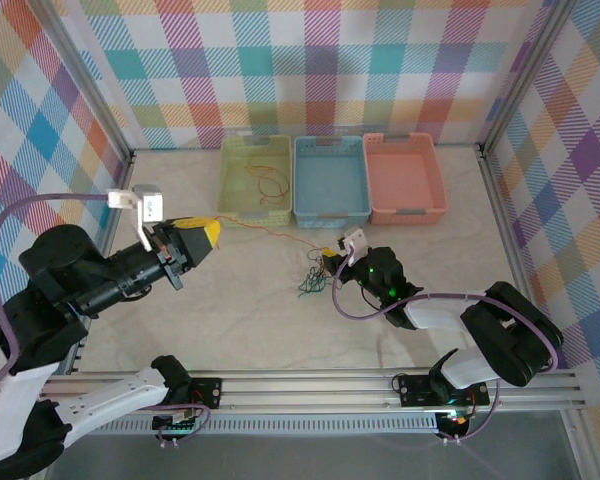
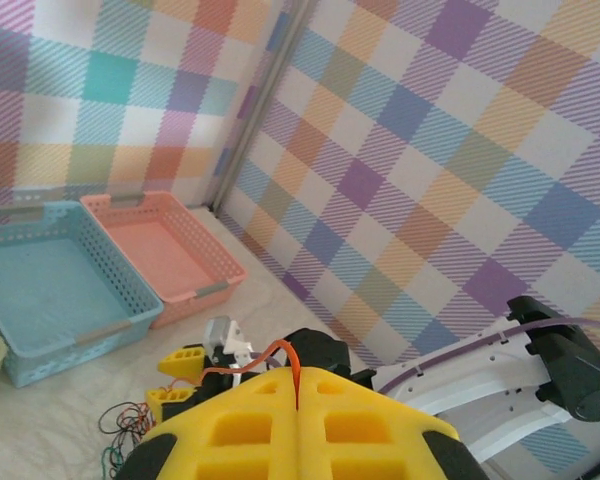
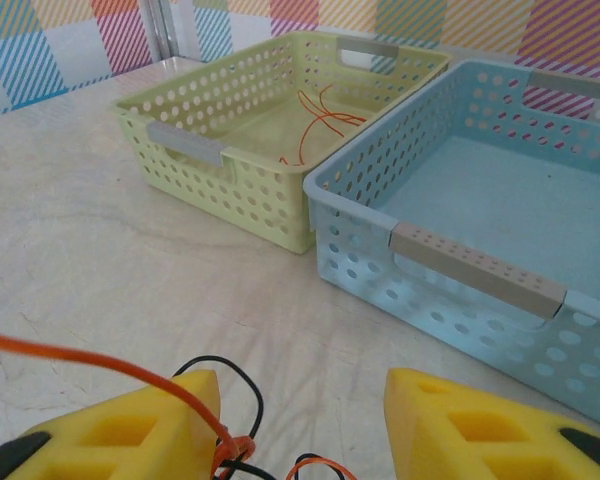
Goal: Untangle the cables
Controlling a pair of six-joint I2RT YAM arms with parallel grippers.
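My left gripper hangs raised over the table's left side, its yellow fingers shut on an orange cable. That cable runs rightwards in a taut line to a tangle of green, black and orange cables on the table. In the left wrist view the orange cable comes out of the closed seam of my left gripper. My right gripper sits low at the tangle and is open. In the right wrist view the orange cable crosses its left finger and a black cable loops between the jaws of my right gripper.
Three baskets stand in a row at the back: a green basket holding a loose orange cable, a blue basket and a pink basket. The green basket and blue basket lie just ahead of my right gripper.
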